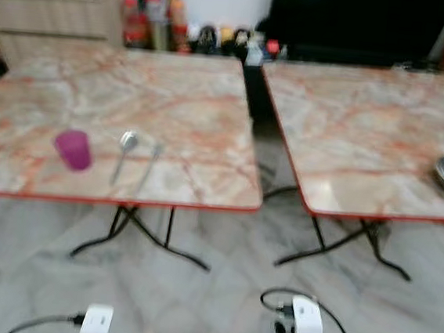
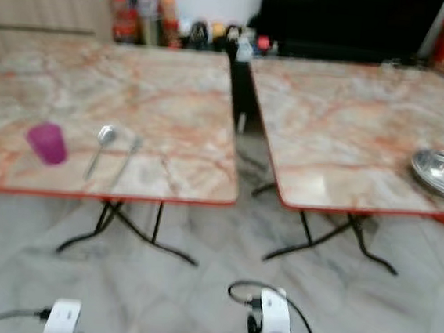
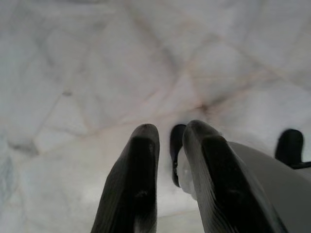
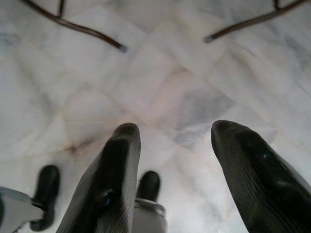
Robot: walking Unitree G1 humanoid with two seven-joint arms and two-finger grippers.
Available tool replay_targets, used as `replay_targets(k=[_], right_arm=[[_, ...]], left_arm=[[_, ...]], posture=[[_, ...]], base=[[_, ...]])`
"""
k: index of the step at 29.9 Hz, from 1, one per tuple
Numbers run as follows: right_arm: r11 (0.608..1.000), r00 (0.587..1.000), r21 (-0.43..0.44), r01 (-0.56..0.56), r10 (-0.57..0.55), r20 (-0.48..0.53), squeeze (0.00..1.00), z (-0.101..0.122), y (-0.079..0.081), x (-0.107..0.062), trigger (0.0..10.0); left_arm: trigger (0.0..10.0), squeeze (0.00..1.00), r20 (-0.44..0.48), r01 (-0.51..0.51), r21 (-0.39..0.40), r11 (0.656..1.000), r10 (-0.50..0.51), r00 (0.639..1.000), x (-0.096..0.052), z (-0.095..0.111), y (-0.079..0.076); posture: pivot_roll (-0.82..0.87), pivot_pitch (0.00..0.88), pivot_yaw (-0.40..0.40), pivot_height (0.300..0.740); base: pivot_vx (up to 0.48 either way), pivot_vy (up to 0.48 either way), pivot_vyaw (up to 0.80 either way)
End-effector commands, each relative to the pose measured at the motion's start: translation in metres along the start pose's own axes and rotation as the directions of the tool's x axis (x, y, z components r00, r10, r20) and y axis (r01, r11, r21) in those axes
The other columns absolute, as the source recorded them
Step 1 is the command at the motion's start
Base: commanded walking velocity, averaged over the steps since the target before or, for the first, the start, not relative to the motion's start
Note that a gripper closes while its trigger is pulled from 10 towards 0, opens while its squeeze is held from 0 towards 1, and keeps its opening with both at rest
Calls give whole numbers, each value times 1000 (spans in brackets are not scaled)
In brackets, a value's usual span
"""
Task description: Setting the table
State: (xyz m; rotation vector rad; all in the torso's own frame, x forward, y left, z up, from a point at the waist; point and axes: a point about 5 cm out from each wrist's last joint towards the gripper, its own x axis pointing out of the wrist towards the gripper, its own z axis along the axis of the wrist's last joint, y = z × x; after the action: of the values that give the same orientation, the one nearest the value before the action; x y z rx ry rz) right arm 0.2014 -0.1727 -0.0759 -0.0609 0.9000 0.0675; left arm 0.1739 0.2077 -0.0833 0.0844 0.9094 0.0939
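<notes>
Two marble-patterned tabletops stand side by side on black folding legs, a dark gap between them. On the left tabletop (image 1: pixel 158 89), toward its near edge at about 8 o'clock from its middle, sits a small purple cup (image 1: pixel 73 150), upright. Just beside it, at its 3 o'clock, lies a metal spoon (image 1: pixel 125 151), bowl pointing away from the robot, and right next to the spoon lies a second slim piece of cutlery (image 1: pixel 148 166), too blurred to tell what kind. The right tabletop (image 2: pixel 345 115) carries a shiny steel plate (image 2: pixel 442 172) near its right edge, at about 4 o'clock from the middle, well apart from the cup and spoon.

Behind the tabletops, at 12 o'clock, a row of bottles and jars (image 1: pixel 169 24) stands against the wall beside a light wooden cabinet (image 1: pixel 60 13). A large dark panel (image 1: pixel 354 22) fills the background behind the right tabletop.

Both arms hang low over the grey marble floor (image 1: pixel 218 292). The left tool (image 3: pixel 170 141) points down at the floor with its two black fingers nearly together, a narrow gap between them, grasping nothing. The right tool (image 4: pixel 176 133) also points at the floor, its fingers spread wide and released, empty; curved table feet (image 4: pixel 77 26) show on the floor beyond it.
</notes>
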Motion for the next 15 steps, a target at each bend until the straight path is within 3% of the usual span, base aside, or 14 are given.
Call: replay_targets(k=[1, 15], right_arm=[[1000, 1000, -8, -19, 19, 9, 0, 3, 6, 1, 10000], [1000, 1000, -2, -25, 25, 12, 0, 3, 9, 1, 10000]], left_arm=[[10000, 0, -22, -19, -2, 1000, 19, 1000, -1, -6, 7], [10000, 0, -18, -24, -5, 1000, 24, 1000, -2, -5, 9]], posture=[[111, 26, -29, 740], [118, 44, -28, 740]], base=[[0, 480, 0], [0, 480, 0]])
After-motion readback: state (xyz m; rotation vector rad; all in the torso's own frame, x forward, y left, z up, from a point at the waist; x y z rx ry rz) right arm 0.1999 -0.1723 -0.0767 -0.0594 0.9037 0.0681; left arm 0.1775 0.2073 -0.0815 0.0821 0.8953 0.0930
